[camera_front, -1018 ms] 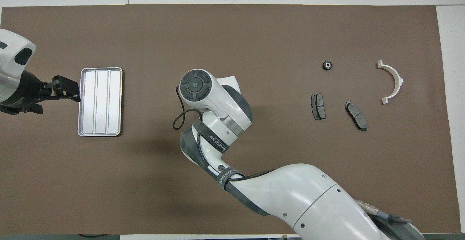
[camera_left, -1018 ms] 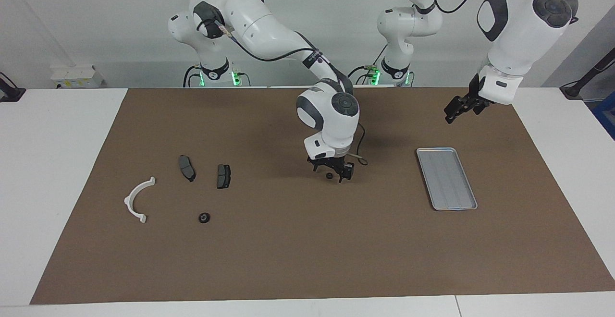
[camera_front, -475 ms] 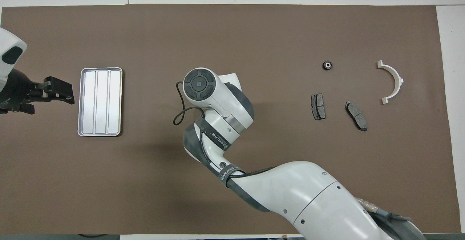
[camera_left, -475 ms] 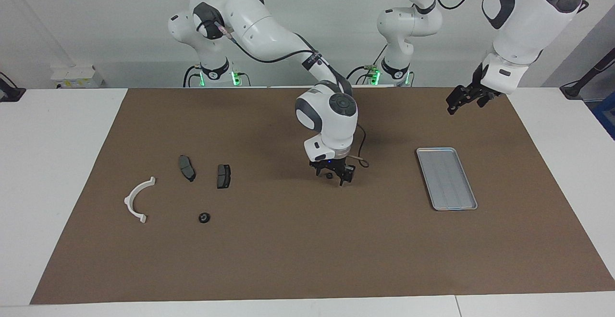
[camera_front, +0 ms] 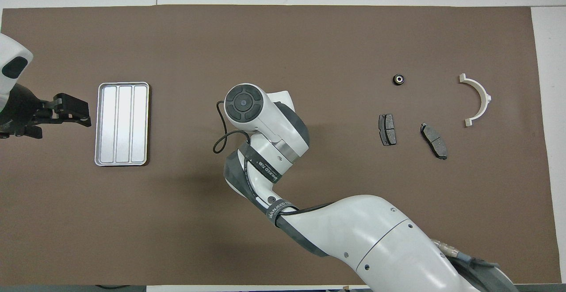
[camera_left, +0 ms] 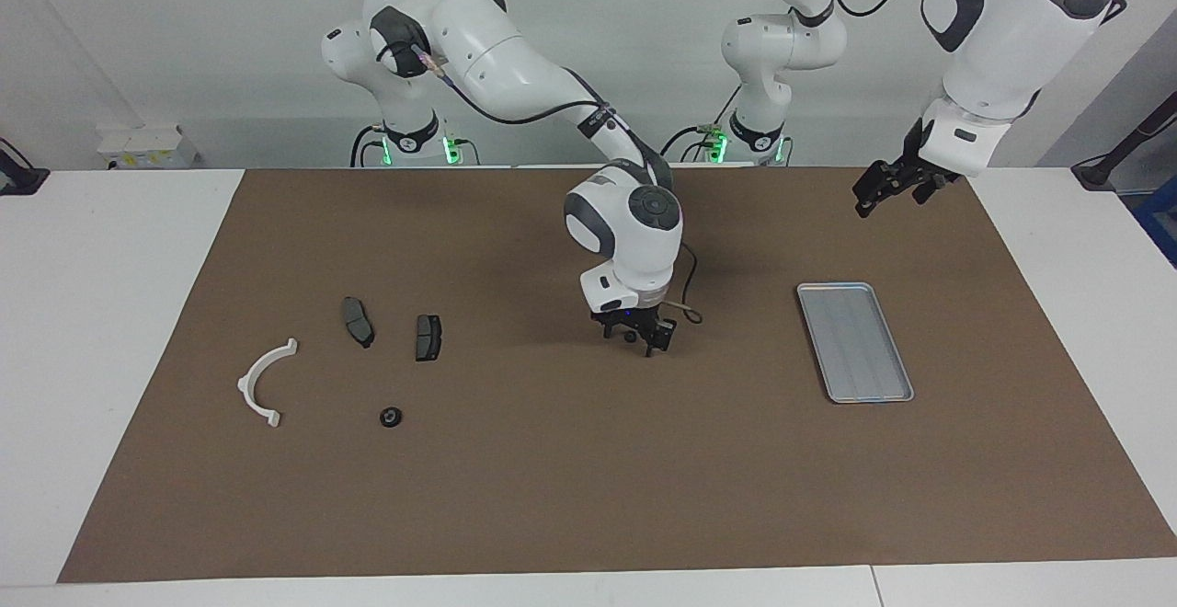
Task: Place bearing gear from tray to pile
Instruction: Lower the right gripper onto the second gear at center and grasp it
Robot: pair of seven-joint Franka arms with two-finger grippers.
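A small black bearing gear lies on the brown mat mid-table, between the tray and the pile. My right gripper is down over it, open, with one finger on each side of the gear. In the overhead view its own wrist hides both. The silver tray lies toward the left arm's end and holds nothing. My left gripper hangs open and empty in the air beside the tray. The pile is a white half-ring and two dark pads.
A second small black gear lies by the pile, farther from the robots than the pads. The brown mat covers most of the white table. A thin cable loops off the right wrist.
The right gripper's fingers have drawn closer around the gear on the mat. The left arm has risen and pulled back a little from the tray.
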